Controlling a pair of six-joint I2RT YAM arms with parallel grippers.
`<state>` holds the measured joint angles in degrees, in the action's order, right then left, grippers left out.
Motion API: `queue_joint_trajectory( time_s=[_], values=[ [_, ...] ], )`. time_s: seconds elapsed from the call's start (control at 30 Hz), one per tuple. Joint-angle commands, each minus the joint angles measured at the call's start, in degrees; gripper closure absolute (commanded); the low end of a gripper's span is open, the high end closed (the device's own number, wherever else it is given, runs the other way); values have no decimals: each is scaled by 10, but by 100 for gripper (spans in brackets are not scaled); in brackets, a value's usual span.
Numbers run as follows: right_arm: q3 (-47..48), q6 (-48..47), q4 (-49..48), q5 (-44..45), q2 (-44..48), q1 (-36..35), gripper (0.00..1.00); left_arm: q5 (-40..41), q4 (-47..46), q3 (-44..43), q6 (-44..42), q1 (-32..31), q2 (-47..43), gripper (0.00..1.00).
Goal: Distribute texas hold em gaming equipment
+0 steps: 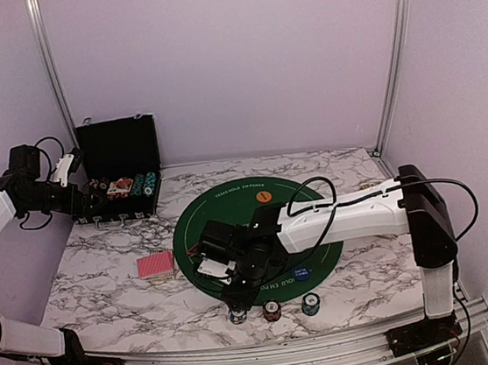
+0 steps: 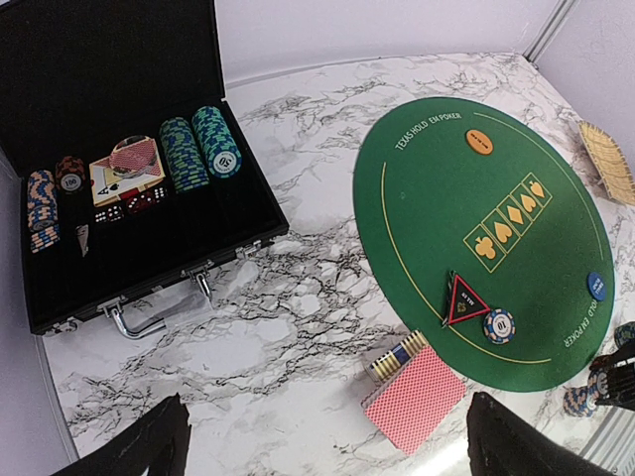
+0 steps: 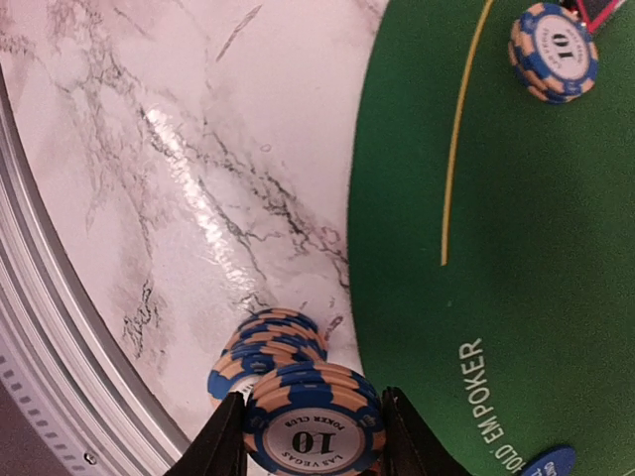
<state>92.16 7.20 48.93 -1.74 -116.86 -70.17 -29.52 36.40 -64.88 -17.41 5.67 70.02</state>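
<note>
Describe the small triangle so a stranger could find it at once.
Start at the round green felt mat. Near its edge facing the red-backed card deck lies the red-rimmed black triangle, beside a blue-and-cream chip; it is the only three-cornered piece.

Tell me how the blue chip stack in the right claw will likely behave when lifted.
The blue chip stack looks like several loose discs, so lower ones may slip out unless the right claw presses every edge. The chips seem stiff and smooth-rimmed, so probably not fragile. The splayed pile beside it may topple if bumped.

One orange disc (image 2: 479, 141), one blue disc (image 2: 596, 286), one triangle (image 2: 464, 302), one case (image 2: 119, 59).
</note>
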Motion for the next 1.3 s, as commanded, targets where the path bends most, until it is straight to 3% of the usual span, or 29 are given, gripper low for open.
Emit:
queue_joint_trajectory(
  time_s=[0.0, 0.37, 0.77, 1.27],
  values=[
    [35, 1, 10, 37, 44, 37, 94, -2, 19, -19, -7, 1, -14, 1],
    [43, 16, -29, 100, 54, 183, 95, -7, 20, -20, -7, 1, -13, 1],
    [100, 28, -117, 95, -38, 381, 91, -10, 20, -16, -9, 1, -12, 1],
    [225, 29, -120, 59, -188, 414, 88, -11, 26, -15, -10, 1, -8, 1]
  ],
)
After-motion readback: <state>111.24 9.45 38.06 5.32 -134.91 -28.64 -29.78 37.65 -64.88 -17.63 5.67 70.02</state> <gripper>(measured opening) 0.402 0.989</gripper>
